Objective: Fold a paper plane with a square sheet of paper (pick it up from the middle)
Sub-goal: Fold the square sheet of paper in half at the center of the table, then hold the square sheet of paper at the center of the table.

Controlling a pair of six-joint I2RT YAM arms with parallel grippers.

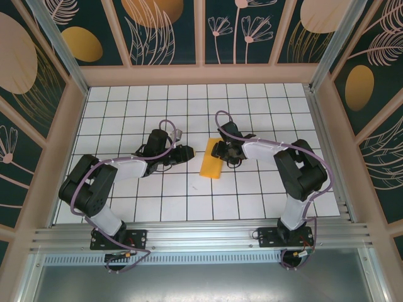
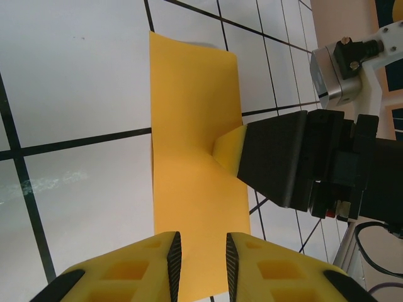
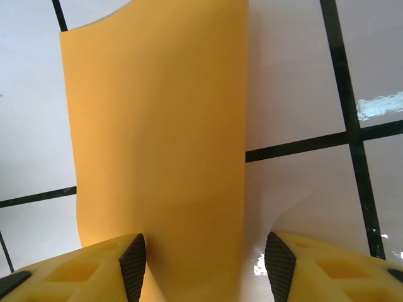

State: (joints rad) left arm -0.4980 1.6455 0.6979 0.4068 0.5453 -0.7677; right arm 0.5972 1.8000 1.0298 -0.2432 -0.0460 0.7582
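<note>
The square sheet of paper lies flat on the tiled table, folded into a narrow orange-yellow rectangle rather than a pointed paper plane. In the left wrist view the paper runs away from my left gripper, whose jaws stand a little apart over its near end, gripping nothing. My right gripper touches the paper's right edge with a yellow fingertip. In the right wrist view the paper lies under my right gripper, which is partly open and straddles the straight long edge. From above, the left gripper and right gripper flank the paper's far end.
The white table with black grid lines is walled by pinkish panels at the back and sides. An aluminium rail carries both arm bases at the near edge. Bare tiles lie in front of and behind the paper.
</note>
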